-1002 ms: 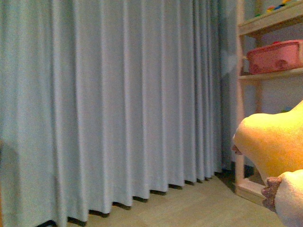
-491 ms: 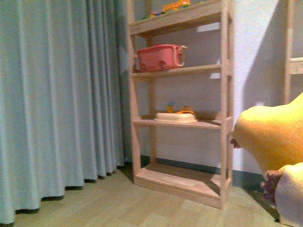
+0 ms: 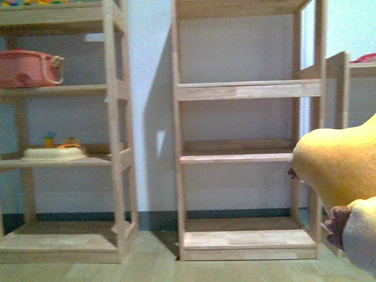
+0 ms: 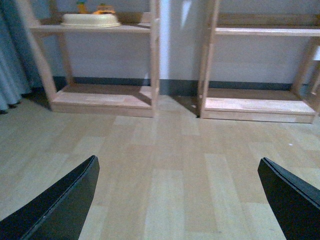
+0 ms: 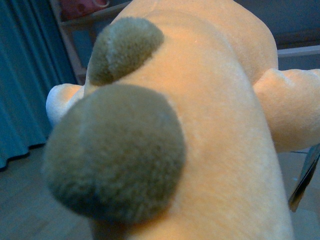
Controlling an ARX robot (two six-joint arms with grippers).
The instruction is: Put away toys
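The toy is an orange-yellow plush animal (image 3: pixel 335 170) that fills the lower right corner of the front view, held up in the air, with a paler cream part (image 3: pixel 361 238) below it. In the right wrist view the plush animal (image 5: pixel 225 125) covers nearly the whole picture, showing two brown fuzzy patches (image 5: pixel 115 150). My right gripper is shut on it and almost hidden; only a dark finger (image 5: pixel 303 182) shows at the edge. My left gripper (image 4: pixel 177 165) hangs open over the wooden floor with nothing between its fingers.
Wooden shelf units stand against the wall ahead: one (image 3: pixel 117 117) holds a pink basket (image 3: pixel 26 67) and a cream dish (image 3: pixel 53 154), the middle unit (image 3: pixel 247 91) shows bare boards, a third (image 3: pixel 343 64) is at the right. A curtain (image 4: pixel 10 65) hangs further left.
The front view has swung from the curtain, past the first shelf unit, to face the shelves. The plush has kept its place in the lower right corner.
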